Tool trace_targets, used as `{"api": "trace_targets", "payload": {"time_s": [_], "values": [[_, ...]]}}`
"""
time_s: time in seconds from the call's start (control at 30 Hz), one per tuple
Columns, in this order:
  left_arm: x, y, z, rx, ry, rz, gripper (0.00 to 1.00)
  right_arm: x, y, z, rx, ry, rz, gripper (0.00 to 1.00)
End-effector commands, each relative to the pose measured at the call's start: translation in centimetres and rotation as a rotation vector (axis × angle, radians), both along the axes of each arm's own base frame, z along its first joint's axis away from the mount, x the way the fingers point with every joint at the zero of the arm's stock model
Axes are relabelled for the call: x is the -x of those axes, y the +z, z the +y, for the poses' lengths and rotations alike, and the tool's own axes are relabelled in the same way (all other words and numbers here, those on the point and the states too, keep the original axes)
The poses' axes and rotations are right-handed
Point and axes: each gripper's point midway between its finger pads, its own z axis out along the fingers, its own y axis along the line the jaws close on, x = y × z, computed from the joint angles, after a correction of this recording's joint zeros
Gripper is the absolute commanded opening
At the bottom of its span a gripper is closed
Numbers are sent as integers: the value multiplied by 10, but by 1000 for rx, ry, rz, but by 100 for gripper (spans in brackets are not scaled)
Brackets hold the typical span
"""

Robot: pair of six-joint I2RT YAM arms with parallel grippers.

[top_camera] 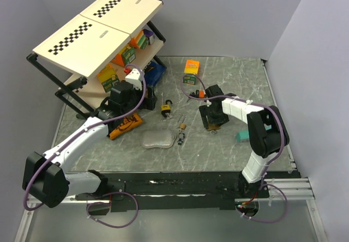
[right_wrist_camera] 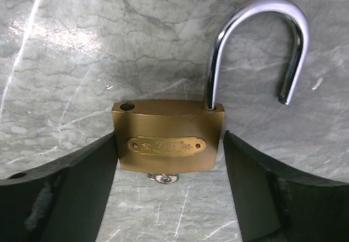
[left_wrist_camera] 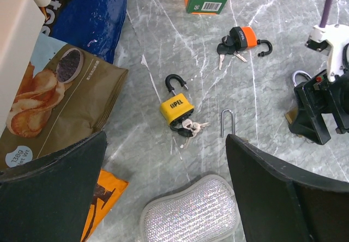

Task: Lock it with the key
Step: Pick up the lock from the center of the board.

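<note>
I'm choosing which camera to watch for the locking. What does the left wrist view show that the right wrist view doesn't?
Only left wrist: a yellow padlock with keys, an orange padlock, a partly hidden long-shackle padlock, a scrubbing sponge, snack bags. Only right wrist: the brass padlock up close with open shackle, right tool against both sides. Both: the grey marbled table.

Both arms, left arm & right arm, have white shells w/ chunky black joints and black base blocks. A purple cable loops along each arm. Fingers are broad, matte black, w/ curved inner edges.
</note>
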Motion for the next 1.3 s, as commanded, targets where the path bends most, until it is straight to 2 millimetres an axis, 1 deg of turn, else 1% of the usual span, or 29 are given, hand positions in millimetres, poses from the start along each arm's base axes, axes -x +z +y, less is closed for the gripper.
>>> {"api": "trace_targets", "payload": {"time_s": [0.0, 0.07, 0.17, 0.23, 0.3, 0.37, 0.4, 0.43, 0.5, 0.53, 0.57, 0.6, 0.63, 0.7, 0.73, 0.8, 0.83, 0.87, 0.9, 0.93, 0.97, 1.0, 1.03, 1.07, 1.1, 1.17, 1.2, 1.23, 1.27], "values": [[-4, 10, -5, 31, -15, -30, 96, -4, 0, 1, 0, 2, 24, 79], [-3, 10, -5, 27, -20, -28, 96, -4, -2, 0, -16, 2, 39, 74], [-2, 10, -5, 19, -35, -27, 96, -4, -1, -3, -33, -17, 52, 70], [1, 10, -7, 11, -60, -26, 96, 0, -2, -6, -33, -17, 65, 62], [4, 9, -8, -2, -82, -20, 96, 2, 5, -1, -80, 14, 60, 48], [9, 9, -12, -19, -143, -31, 96, 4, 18, 8, -138, 66, 29, 38], [11, 7, -14, -25, -162, -35, 96, 5, 23, 9, -147, 118, 13, 31], [17, 9, -19, -15, -212, -44, 96, 4, 35, 12, -169, 147, -20, 28], [27, 11, -25, -20, -292, -73, 96, 9, 46, 20, -212, 239, -39, 23], [30, 15, -28, -14, -318, -89, 96, 9, 58, 22, -227, 272, -70, 18], [36, 20, -32, 2, -353, -107, 96, 10, 63, 23, -231, 322, -86, 12], [39, 18, -33, 6, -372, -111, 96, 14, 68, 27, -253, 356, -90, 8], [40, 22, -35, 13, -388, -140, 96, 14, 78, 28, -261, 380, -122, 7], [46, 26, -36, 33, -411, -175, 96, 20, 88, 33, -288, 456, -138, 1], [47, 31, -37, 49, -422, -207, 96, 22, 98, 34, -302, 479, -158, 0], [59, 34, -41, 64, -483, -238, 96, 29, 109, 39, -332, 548, -162, 0], [63, 39, -42, 70, -503, -267, 96, 32, 117, 42, -344, 574, -180, 0], [67, 33, -42, 55, -529, -277, 96, 33, 122, 42, -347, 611, -192, 0], [75, 33, -46, 58, -583, -292, 96, 35, 128, 45, -360, 636, -204, 0], [80, 33, -47, 54, -611, -308, 96, 45, 136, 48, -392, 669, -202, 0], [84, 28, -47, 1, -663, -359, 96, 49, 140, 50, -398, 717, -210, 0], [93, 26, -51, -8, -732, -383, 96, 50, 148, 52, -408, 745, -226, 0], [100, 24, -52, -25, -780, -411, 96, 63, 153, 55, -447, 775, -206, 0], [104, 17, -53, -77, -836, -460, 96, 66, 157, 56, -452, 818, -214, 0], [115, 16, -57, -81, -910, -491, 96, 70, 165, 59, -467, 848, -224, 0], [118, 9, -60, -125, -978, -546, 98, 89, 173, 64, -522, 927, -206, 0], [120, 7, -61, -130, -1003, -548, 99, 94, 178, 66, -536, 950, -204, 0], [122, 0, -66, -127, -1040, -529, 99, 99, 180, 67, -543, 972, -205, 0], [121, 6, -70, -137, -1069, -557, 95, 107, 181, 69, -558, 1007, -188, 0]]}}
